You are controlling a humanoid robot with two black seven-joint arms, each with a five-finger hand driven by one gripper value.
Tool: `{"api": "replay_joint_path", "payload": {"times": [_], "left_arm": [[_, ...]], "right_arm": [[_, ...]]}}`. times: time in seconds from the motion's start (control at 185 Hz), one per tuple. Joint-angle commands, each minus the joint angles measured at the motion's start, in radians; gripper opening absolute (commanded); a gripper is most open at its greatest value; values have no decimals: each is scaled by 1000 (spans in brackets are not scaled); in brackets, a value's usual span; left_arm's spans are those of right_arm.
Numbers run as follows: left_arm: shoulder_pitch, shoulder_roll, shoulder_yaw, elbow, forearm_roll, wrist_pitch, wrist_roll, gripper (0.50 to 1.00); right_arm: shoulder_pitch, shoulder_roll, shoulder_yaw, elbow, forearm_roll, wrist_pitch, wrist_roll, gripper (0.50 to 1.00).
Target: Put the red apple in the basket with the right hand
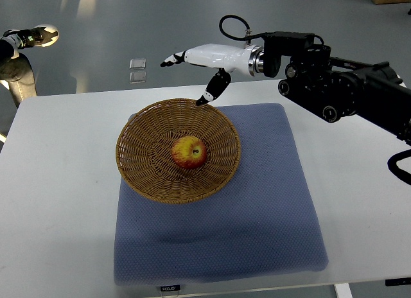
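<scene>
Red apple [189,151] centred in basket [144,176]; right hand [204,60] open above rim.

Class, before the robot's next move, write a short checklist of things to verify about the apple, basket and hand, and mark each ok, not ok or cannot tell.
1. Apple lies inside the basket: ok.
2. Right hand holds nothing, fingers spread: ok.
3. Hand is clear of the apple: ok.
4. Thumb clear of the basket's far rim: cannot tell, they look very close.
5. Basket sits fully on the blue mat: ok.
6. Left hand: not in view, cannot tell.
</scene>
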Motion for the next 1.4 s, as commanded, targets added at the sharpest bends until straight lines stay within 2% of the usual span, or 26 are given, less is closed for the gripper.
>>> {"api": "replay_joint_path", "payload": {"times": [0.0,0.189,0.437,0.507,0.523,0.701,0.879,0.906,1.008,1.132,1.138,1.224,1.397], "left_arm": [[0,0,0,0,0,0,0,1000],[0,0,0,0,0,0,0,1000],[0,0,0,0,0,0,0,1000],[0,0,0,0,0,0,0,1000],[0,0,0,0,0,0,0,1000],[0,0,0,0,0,0,0,1000],[0,0,0,0,0,0,0,1000],[0,0,0,0,0,0,0,1000],[0,0,0,0,0,-1,0,1000],[0,0,0,0,0,0,0,1000],[0,0,0,0,0,0,0,1000],[0,0,0,0,0,0,0,1000],[0,0,0,0,0,0,0,1000]], "right_arm": [[-21,-8,111,-9,175,-2,2,915],[-80,-12,294,-96,523,-6,-1,915],[-152,-33,309,-182,952,-8,-6,915],[-160,-33,309,-184,981,-9,-7,915],[-186,-31,308,-184,1063,-20,-7,915],[-243,-21,311,-184,1191,-66,-9,915],[-283,-19,311,-184,1353,-68,-37,915],[-304,-19,311,-184,1437,-65,-58,915],[-318,-16,311,-184,1478,-65,-64,915],[-353,-7,312,-180,1567,-46,-64,915],[-367,-7,312,-180,1581,-24,-64,917],[-386,-8,314,-185,1581,30,-55,917],[-401,-7,318,-185,1581,46,-49,921]]}}
